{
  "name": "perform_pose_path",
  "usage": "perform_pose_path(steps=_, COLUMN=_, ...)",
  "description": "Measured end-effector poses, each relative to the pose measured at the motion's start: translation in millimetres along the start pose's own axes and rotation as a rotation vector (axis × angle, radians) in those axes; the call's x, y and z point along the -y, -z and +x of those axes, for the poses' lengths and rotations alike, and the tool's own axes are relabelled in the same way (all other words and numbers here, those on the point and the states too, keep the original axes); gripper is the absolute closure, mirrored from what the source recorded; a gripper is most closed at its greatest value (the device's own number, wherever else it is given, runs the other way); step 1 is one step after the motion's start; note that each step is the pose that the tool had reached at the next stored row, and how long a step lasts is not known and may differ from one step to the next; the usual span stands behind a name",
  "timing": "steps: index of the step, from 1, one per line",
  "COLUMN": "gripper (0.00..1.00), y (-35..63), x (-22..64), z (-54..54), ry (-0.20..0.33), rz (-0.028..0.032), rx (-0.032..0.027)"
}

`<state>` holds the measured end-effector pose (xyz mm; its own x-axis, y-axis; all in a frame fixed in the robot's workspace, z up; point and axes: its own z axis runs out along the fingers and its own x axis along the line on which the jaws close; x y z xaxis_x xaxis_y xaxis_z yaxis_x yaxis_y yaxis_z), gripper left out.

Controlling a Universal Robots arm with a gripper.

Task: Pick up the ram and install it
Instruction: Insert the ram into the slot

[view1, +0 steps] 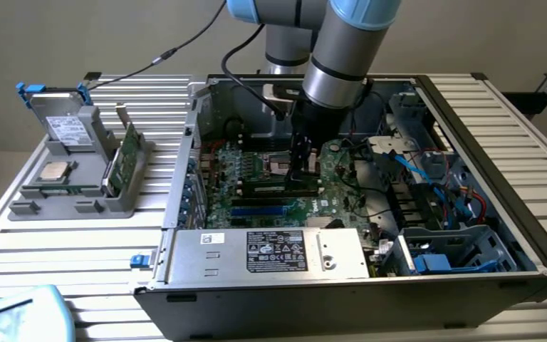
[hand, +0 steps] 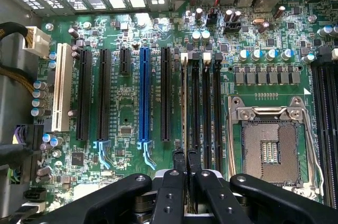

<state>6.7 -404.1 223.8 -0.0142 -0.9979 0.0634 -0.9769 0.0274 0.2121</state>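
Your arm [view1: 340, 64] reaches down into the open case [view1: 501, 192], tool [view1: 300, 171] [hand: 186, 155] low over the motherboard [hand: 127, 123]. Tool is clenched on the ram [hand: 183, 108], fingers [hand: 174, 182] pinching the edge that faces the wrist camera, hardly any gap between them. Ram stands on edge, lined up along the outermost of the memory slots [hand: 206, 113], the one nearest the black expansion slots [hand: 165, 94]; the others run parallel just beside it. You can't tell from here if it's fully seated or only resting in the slot. Blue slot [hand: 143, 92] sits past the nearest black one, white slot [hand: 62, 86] further out still. CPU socket [hand: 272, 145] lies on the other side of the memory slots, pins showing. In the exterior view the power supply [view1: 264, 253] sits along the case's near side. Grey holder [view1: 74, 192] on the surface [view1: 65, 271] at the exterior view's left, well apart from the tool, carries a green card [view1: 122, 160] standing upright, a square silver chip [view1: 55, 171] lying flat and a drive [view1: 65, 128] propped at its back
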Motion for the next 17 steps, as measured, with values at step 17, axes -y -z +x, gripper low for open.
perform_pose_path(steps=17, gripper=0.87, y=-0.7, x=0.1, z=-1.2, ry=0.0, rz=-0.0001, rx=-0.0003)
